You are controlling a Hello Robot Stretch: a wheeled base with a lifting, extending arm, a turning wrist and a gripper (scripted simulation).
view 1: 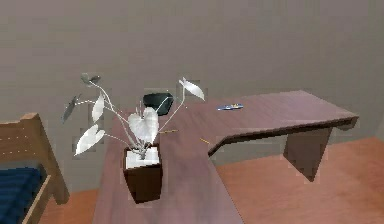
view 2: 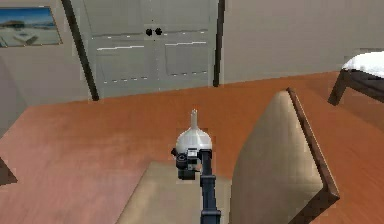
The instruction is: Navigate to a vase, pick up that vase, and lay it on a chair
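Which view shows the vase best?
Arm side view: the pale, narrow-necked vase stands out at the hand, by the tan chair. The forward view faces a desk and potted plant.

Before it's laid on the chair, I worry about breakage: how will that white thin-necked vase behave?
The vase has a round body and a narrow neck, so on its side it will probably roll. Its pale, smooth look suggests ceramic or glass, likely brittle. The seat of the chair looks flat, offering little to stop it.
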